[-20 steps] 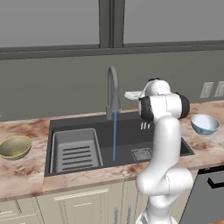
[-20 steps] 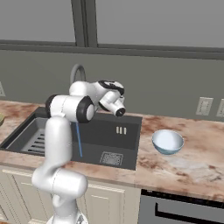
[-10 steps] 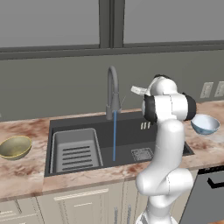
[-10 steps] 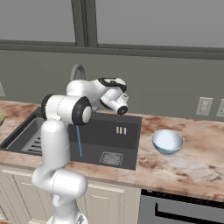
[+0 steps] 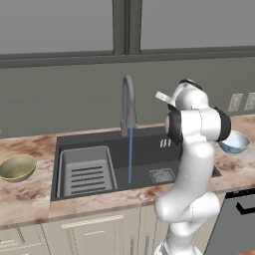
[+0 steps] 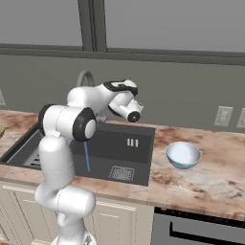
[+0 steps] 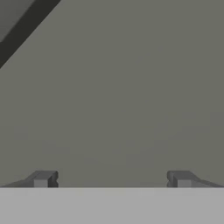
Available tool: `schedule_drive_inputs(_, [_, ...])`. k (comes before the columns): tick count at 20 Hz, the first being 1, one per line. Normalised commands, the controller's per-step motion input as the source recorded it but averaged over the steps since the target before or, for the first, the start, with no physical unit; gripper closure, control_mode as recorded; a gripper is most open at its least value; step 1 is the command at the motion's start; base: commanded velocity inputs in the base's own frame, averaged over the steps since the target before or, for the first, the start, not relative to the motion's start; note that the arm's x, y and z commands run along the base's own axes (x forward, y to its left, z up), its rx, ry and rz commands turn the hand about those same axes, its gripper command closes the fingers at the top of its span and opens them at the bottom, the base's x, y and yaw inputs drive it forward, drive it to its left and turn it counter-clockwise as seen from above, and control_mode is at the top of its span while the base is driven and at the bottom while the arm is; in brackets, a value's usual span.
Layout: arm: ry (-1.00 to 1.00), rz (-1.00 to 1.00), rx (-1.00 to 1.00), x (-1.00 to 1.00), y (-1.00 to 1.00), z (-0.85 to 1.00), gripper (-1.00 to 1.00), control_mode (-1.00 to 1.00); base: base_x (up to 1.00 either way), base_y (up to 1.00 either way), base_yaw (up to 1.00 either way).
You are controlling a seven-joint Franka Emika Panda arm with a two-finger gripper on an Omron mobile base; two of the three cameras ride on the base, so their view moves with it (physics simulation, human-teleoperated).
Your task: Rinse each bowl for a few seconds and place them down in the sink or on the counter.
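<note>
The olive-gold bowl rests on the counter left of the sink. On the counter to the sink's right sits the pale blue bowl, partly hidden behind my arm in the left base view. Water runs from the gooseneck faucet into the basin. My gripper is open and holds nothing, facing the grey back wall. The hand is raised above the sink's back right corner, apart from both bowls.
A ribbed drying tray fills the sink's left part, and a square drain lies right of the water stream. Wall outlets sit behind the right counter. A dark appliance front is below it.
My arm has swung a little to the right and the hand has turned toward the back wall. Both bowls stay where they were.
</note>
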Motion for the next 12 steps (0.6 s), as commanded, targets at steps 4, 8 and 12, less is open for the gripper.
schedule_drive_inputs(4, [0.07, -0.08, 0.1, -0.31, -0.26, 0.29, -1.0, -1.0, 0.0, 0.0, 0.0])
schedule_drive_inputs(8, [0.07, -0.08, 0.09, -0.31, -0.24, 0.27, -1.0, -1.0, 0.0, 0.0, 0.0])
schedule_drive_inputs(12, [0.09, -0.08, 0.1, -0.28, -0.22, 0.29, -1.0, -1.0, 0.0, 0.0, 0.0])
